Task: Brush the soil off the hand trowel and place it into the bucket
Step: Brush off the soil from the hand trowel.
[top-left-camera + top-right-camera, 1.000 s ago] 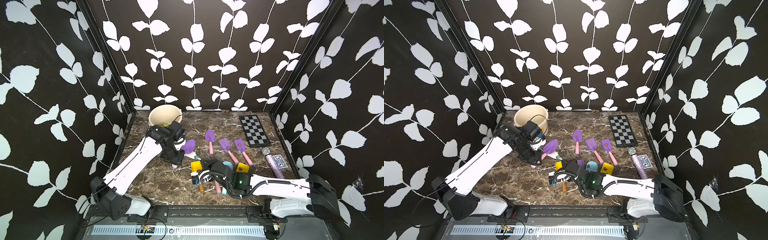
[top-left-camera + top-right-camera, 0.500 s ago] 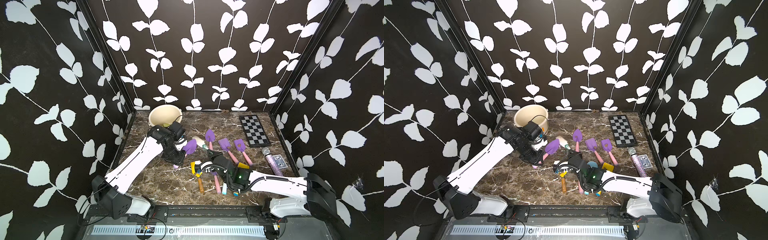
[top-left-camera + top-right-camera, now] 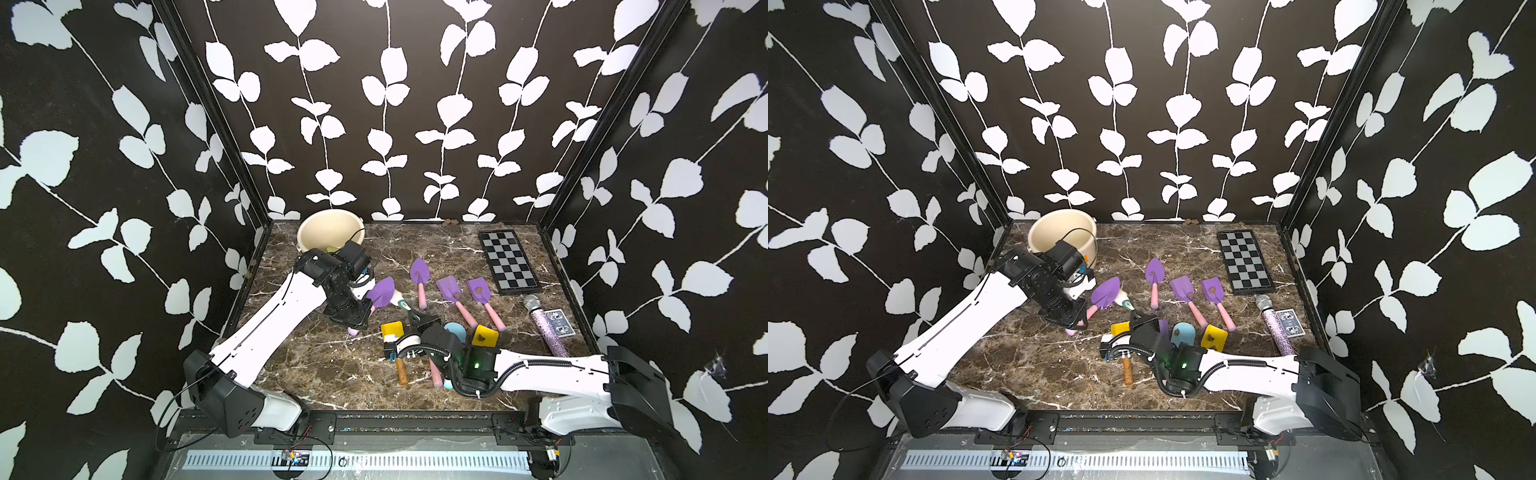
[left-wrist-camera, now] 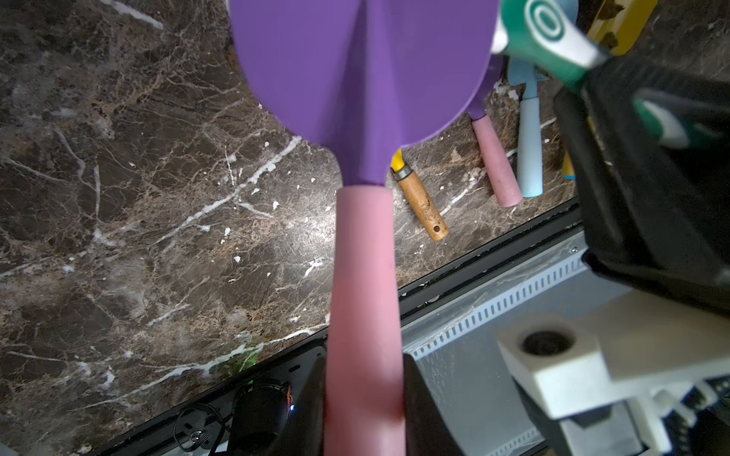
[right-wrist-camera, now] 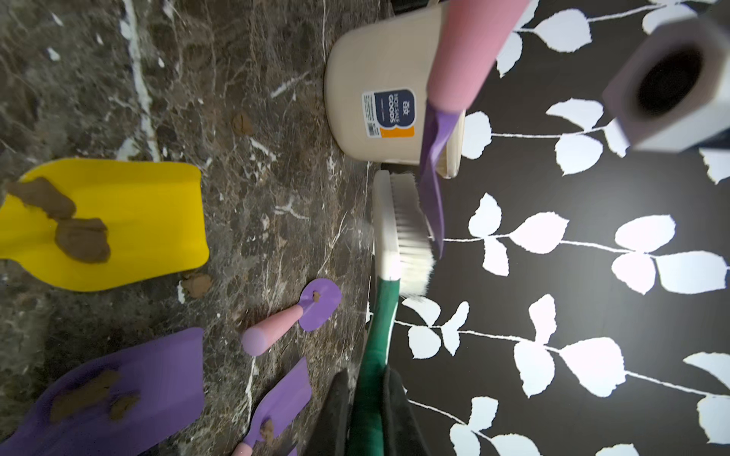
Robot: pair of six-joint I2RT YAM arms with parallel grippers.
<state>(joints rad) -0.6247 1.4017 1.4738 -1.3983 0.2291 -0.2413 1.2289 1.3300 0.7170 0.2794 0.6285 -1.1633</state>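
Far back-left, cream bucket (image 3: 328, 227), contents unclear, left claw (image 4: 363, 369) pinching purple trowel (image 3: 381, 291), right claw (image 5: 367, 395) pinching brush (image 5: 385, 221) against it

Front-left marble (image 3: 328, 368) lies bare; scattered trowels (image 3: 449, 289) crowd the middle, the bucket (image 3: 328, 232) blocks the back-left corner.

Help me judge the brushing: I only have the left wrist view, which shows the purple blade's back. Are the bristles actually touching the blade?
Observer: Yes. In the right wrist view the brush's white bristles touch the trowel's blade.
Operator: Is that blade clean yet?
Observer: In a top view its upturned face looks plain purple; no clumps show.
Operator: Where is the bucket?
Observer: The bucket stands upright behind the left arm, in the back corner.
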